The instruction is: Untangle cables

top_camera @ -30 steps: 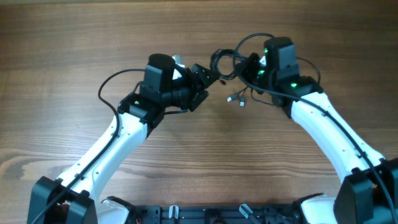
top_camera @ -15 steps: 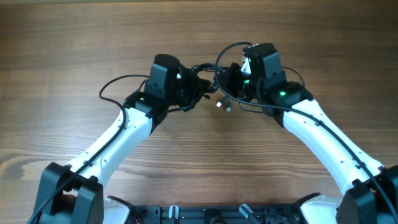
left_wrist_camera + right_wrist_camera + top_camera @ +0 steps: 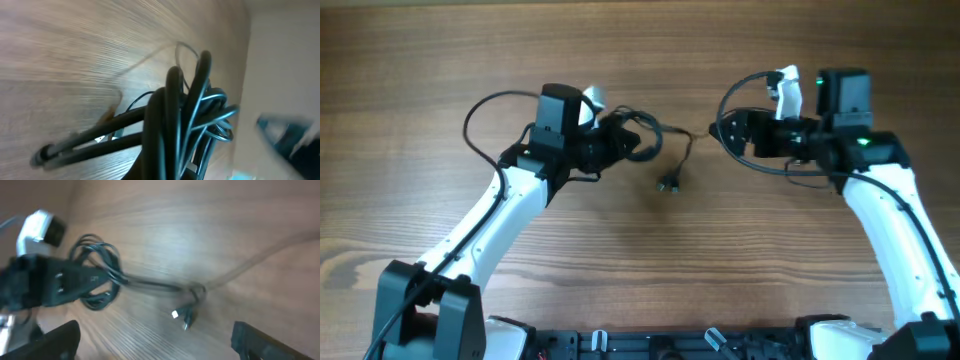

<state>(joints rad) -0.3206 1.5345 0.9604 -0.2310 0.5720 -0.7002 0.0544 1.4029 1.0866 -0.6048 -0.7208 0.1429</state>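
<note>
Overhead, the left tool [image 3: 620,141] grips the cable bundle [image 3: 642,136] at its tip, with several thin black loops bunched just ahead of its fingers. (Its own wrist view is blurred and the loops fill the frame close to the lens, so the fingers cannot be made out there.) From the bundle a single thin strand [image 3: 686,131] runs across toward the right tool [image 3: 728,130] and ends close to its tip; whether it touches cannot be told. A short length drops from that strand to two small plugs [image 3: 668,184], which sit between the two tools and nearer the arm bases than either. Whether the plugs rest on the wooden tabletop [image 3: 420,60] is unclear. The right wrist view shows the right tool's fingers [image 3: 60,337] set wide apart at the lower corners of the frame, with bare wood between them. The bundle, the left tool and the plugs lie ahead of it, and a blurred strand trails off to one side.
</note>
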